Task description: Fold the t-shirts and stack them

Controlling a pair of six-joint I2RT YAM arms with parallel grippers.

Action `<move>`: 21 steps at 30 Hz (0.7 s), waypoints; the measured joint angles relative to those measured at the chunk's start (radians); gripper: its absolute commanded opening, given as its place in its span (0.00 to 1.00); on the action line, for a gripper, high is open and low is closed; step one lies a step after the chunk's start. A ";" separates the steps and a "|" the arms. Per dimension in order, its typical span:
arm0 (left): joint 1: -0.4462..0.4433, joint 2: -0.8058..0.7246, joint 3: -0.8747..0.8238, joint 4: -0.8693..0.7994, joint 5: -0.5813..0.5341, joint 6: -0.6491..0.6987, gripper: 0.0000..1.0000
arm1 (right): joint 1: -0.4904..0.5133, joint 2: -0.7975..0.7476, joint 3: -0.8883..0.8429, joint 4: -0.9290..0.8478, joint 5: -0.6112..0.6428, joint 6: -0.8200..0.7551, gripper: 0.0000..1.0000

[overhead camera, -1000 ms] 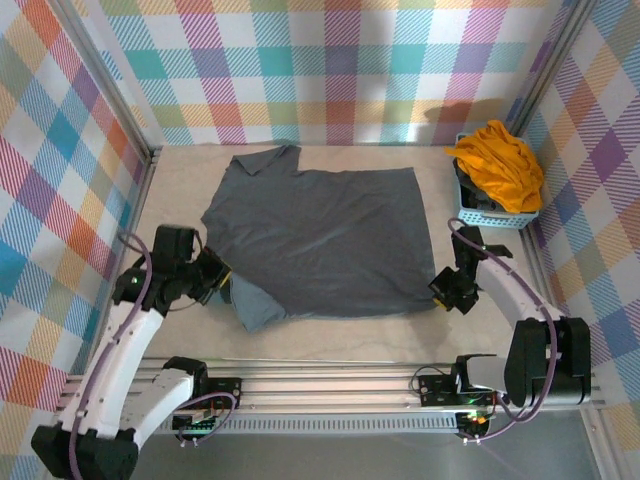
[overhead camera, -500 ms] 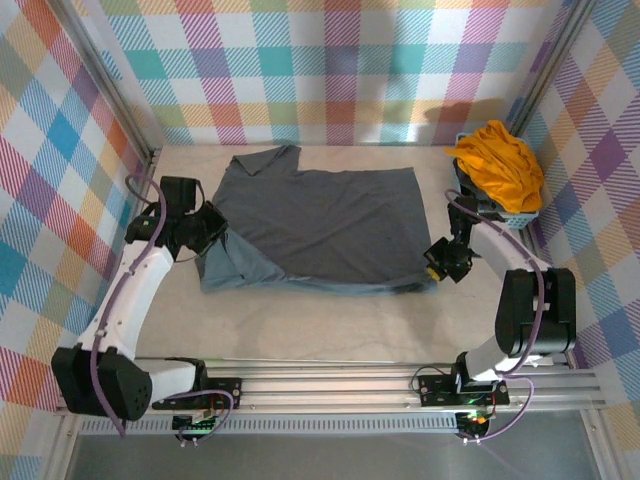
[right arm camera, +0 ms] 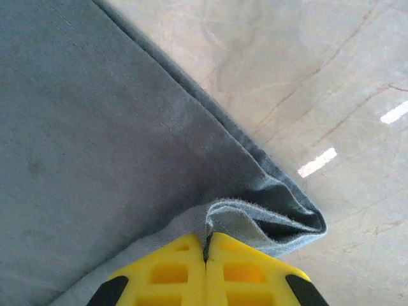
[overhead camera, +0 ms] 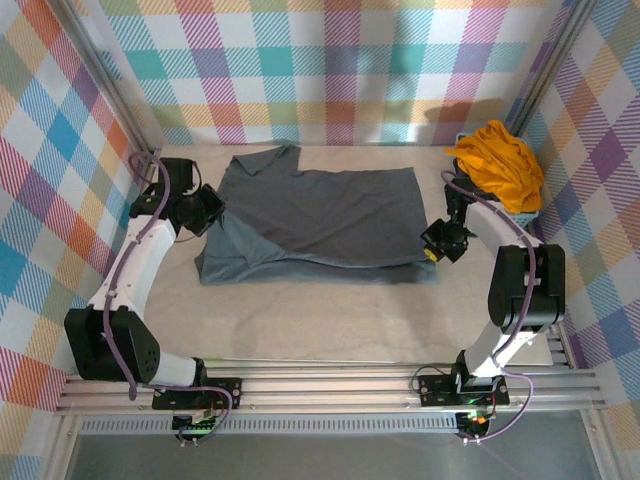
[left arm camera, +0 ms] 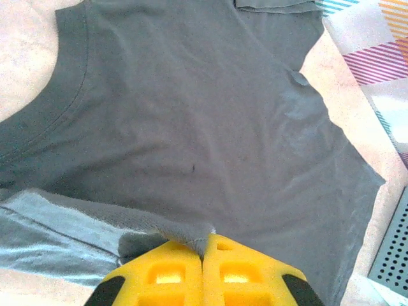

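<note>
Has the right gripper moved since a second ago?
Yes. The right gripper moved away from the front rail, toward the back wall, holding the grey shirt.

left arm stretches up the left side of the top view, with the left gripper at middle left, yellow jaws pinched on the dark grey t-shirt. right arm rises at right, and the right gripper jaws are likewise clamped on its corner.

White arm links, black joints, purple cables, yellow end effector fingers.
</note>
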 measured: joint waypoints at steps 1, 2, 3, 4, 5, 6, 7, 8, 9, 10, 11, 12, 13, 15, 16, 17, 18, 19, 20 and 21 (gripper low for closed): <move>0.001 0.006 0.002 0.002 0.000 0.002 0.00 | 0.000 0.009 0.010 -0.002 0.000 -0.003 0.00; 0.003 0.013 0.004 0.002 0.000 0.002 0.00 | 0.000 0.019 0.021 -0.004 0.000 -0.007 0.00; 0.006 0.019 0.007 0.001 0.000 0.002 0.00 | 0.000 0.027 0.029 -0.005 0.000 -0.011 0.00; 0.008 0.024 0.009 0.002 0.000 0.002 0.00 | 0.000 0.032 0.036 -0.006 0.001 -0.013 0.00; 0.012 0.028 0.013 0.001 -0.001 0.003 0.00 | 0.000 0.038 0.042 -0.008 0.001 -0.015 0.00; 0.016 0.031 0.015 0.002 -0.001 0.003 0.00 | 0.000 0.042 0.047 -0.010 0.003 -0.017 0.00; 0.019 0.033 0.017 0.005 -0.001 0.003 0.00 | 0.000 0.044 0.050 -0.011 0.007 -0.017 0.00; 0.022 0.034 0.019 0.005 -0.001 0.003 0.00 | 0.000 0.047 0.054 -0.011 0.011 -0.017 0.00; 0.025 0.035 0.022 0.006 -0.001 0.003 0.00 | 0.000 0.050 0.058 -0.012 0.013 -0.017 0.00; 0.027 0.037 0.027 0.007 -0.001 0.005 0.00 | 0.000 0.055 0.064 -0.014 0.016 -0.017 0.00; 0.027 0.040 0.031 0.010 -0.001 0.005 0.00 | 0.000 0.060 0.069 -0.015 0.018 -0.017 0.00; 0.029 0.045 0.035 0.015 0.000 0.006 0.00 | 0.000 0.067 0.076 -0.015 0.019 -0.017 0.00; 0.030 0.050 0.040 0.019 0.000 0.007 0.00 | 0.000 0.076 0.082 -0.015 0.019 -0.017 0.00; 0.032 0.066 0.053 0.024 0.000 0.012 0.00 | 0.000 0.090 0.091 -0.014 0.019 -0.017 0.00; 0.033 0.076 0.060 0.024 0.000 0.015 0.00 | 0.000 0.097 0.096 -0.016 0.020 -0.017 0.00; 0.034 0.085 0.066 0.024 0.000 0.019 0.00 | 0.000 0.103 0.100 -0.015 0.020 -0.017 0.00; 0.034 0.093 0.072 0.024 0.000 0.023 0.00 | 0.000 0.109 0.106 -0.016 0.023 -0.017 0.00; 0.036 0.104 0.077 0.024 0.001 0.026 0.00 | 0.000 0.114 0.113 -0.018 0.024 -0.017 0.00; 0.038 0.112 0.081 0.024 0.003 0.028 0.00 | 0.000 0.117 0.118 -0.018 0.027 -0.017 0.00; 0.040 0.120 0.085 0.025 0.005 0.029 0.00 | 0.000 0.121 0.126 -0.020 0.027 -0.017 0.00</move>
